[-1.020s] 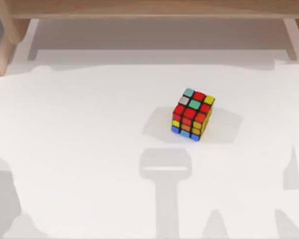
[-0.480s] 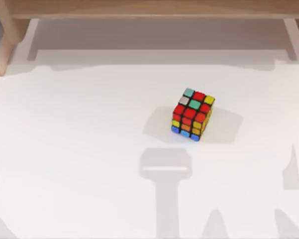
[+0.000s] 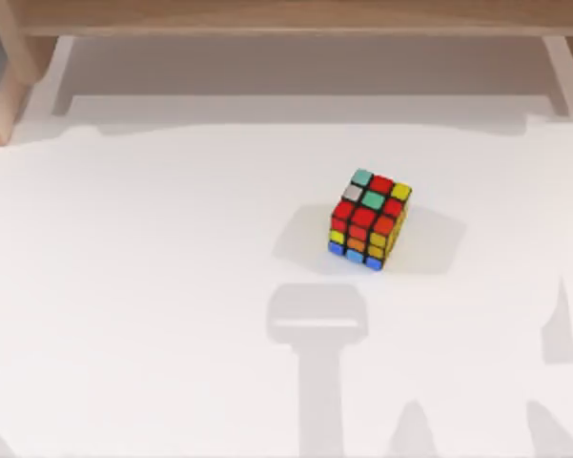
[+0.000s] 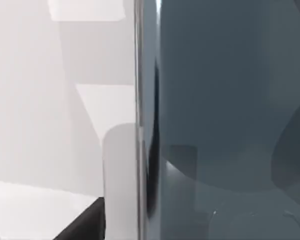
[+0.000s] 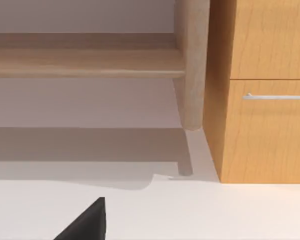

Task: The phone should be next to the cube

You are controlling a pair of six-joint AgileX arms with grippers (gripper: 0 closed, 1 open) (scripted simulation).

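1. White worktop [image 3: 153, 286] carries the cube [image 3: 369, 219], which sits right of centre in the top view, with red, teal, grey and yellow stickers on its upper face and red, yellow, orange and blue ones on its near side.
2. Grey shadows lie across the worktop's near edge, and a wooden frame [image 3: 286, 17] runs along the far side.
3. Up close in the left wrist view, the phone [image 4: 224, 115] stands with its dark grey-blue glossy face toward the camera and its silvery edge running top to bottom; a black finger [image 4: 82, 227] of the left gripper pokes in beside it.
4. I cannot tell whether the left gripper is open or closed.
5. Seen from the right wrist, a black finger [image 5: 85, 222] hangs over bare worktop, facing a wooden cabinet [image 5: 262, 90] with a silver handle [image 5: 275, 96]; I cannot tell this gripper's state either.
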